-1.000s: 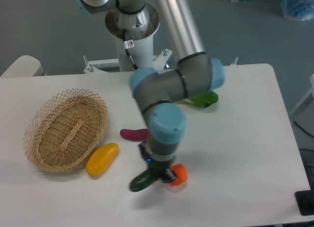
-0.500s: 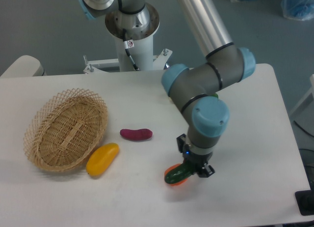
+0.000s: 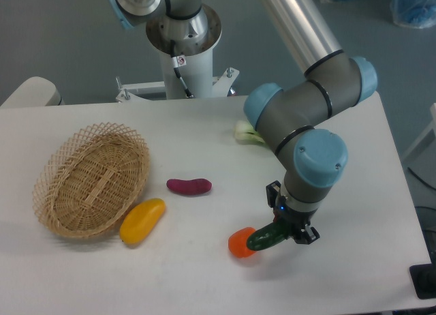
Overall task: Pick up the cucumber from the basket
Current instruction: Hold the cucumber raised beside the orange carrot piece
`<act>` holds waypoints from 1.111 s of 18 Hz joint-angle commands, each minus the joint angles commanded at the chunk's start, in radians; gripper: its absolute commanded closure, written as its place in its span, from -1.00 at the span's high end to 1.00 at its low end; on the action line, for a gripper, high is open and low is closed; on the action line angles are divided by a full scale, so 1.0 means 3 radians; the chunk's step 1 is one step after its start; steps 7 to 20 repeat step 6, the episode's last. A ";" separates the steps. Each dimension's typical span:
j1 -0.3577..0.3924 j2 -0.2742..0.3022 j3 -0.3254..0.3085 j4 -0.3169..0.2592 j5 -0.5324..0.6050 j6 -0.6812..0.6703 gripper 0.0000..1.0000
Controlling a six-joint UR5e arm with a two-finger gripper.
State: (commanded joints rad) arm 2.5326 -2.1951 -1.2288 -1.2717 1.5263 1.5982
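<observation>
Camera view shows the gripper (image 3: 291,228) clamped on the cucumber (image 3: 267,238), held low over the table (image 3: 354,192) far from the basket (image 3: 92,178) — the task's lift looks done; the grip sits near one end, so the cucumber could swing or slip. Its free end hangs just beside the orange object (image 3: 241,243) — a low move could knock that.

One basket (image 3: 92,178), one cucumber (image 3: 267,238), one yellow pepper (image 3: 142,221), one purple vegetable (image 3: 189,186), one orange vegetable (image 3: 240,243)
</observation>
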 joint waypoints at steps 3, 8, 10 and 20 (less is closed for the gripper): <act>0.0031 -0.0005 0.0005 -0.0005 0.0005 0.0077 -0.50; 0.0061 0.0000 -0.0010 -0.0005 0.0010 0.0215 -0.49; 0.0061 0.0000 -0.0010 -0.0005 0.0010 0.0215 -0.49; 0.0061 0.0000 -0.0010 -0.0005 0.0010 0.0215 -0.49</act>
